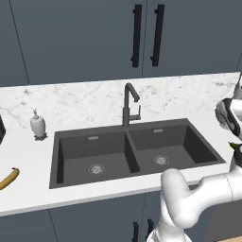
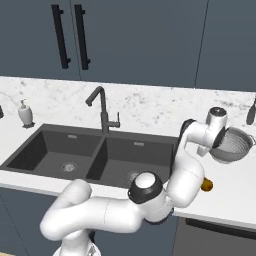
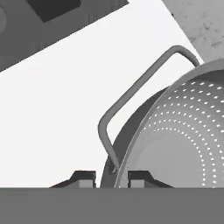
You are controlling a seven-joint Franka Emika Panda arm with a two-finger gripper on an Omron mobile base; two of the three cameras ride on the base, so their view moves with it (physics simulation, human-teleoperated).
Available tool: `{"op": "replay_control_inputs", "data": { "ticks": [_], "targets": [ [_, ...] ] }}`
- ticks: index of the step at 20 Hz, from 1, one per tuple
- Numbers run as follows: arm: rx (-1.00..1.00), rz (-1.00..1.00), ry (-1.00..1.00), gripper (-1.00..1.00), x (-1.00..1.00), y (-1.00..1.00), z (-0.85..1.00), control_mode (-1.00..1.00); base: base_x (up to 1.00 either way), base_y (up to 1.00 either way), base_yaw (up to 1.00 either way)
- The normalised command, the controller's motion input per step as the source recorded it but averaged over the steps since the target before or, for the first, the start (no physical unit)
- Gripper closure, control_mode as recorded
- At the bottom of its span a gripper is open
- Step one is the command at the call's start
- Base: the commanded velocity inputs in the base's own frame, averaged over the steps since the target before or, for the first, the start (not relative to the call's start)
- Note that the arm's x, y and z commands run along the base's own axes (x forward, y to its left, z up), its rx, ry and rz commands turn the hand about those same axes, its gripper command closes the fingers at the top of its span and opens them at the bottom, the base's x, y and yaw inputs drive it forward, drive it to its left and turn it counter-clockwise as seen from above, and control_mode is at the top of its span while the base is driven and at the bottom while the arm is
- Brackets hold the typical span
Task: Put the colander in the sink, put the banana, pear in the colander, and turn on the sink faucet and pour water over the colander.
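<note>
Gripper open around the colander rim
Colander sits on the counter right of the sink; the pear near it, the banana left of the sink

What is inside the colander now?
No fruit in the colander's visible pale, perforated inside. The gripper is open around its rim; the bottom is cut off in the hand view.

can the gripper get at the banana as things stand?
Probably not right away. The gripper is open around the colander rim, on the counter right of the sink. The banana lies at the far left counter edge, across both basins; nothing blocks it, but it looks a long reach.
</note>
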Motion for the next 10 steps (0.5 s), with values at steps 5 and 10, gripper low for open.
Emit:
{"op": "replay_control_inputs", "data": {
  "ticks": [5, 10],
  "targets": [
    [0.02, 0.24, -0.38, 1.0, -0.36, 1.0, -0.28, -1.0, 0.0, 0.0, 0.0],
    [0.0, 0.19, -0.38, 1.0, -0.34, 1.0, 0.0, -1.0, 0.0, 0.0, 0.0]
  ]
}}
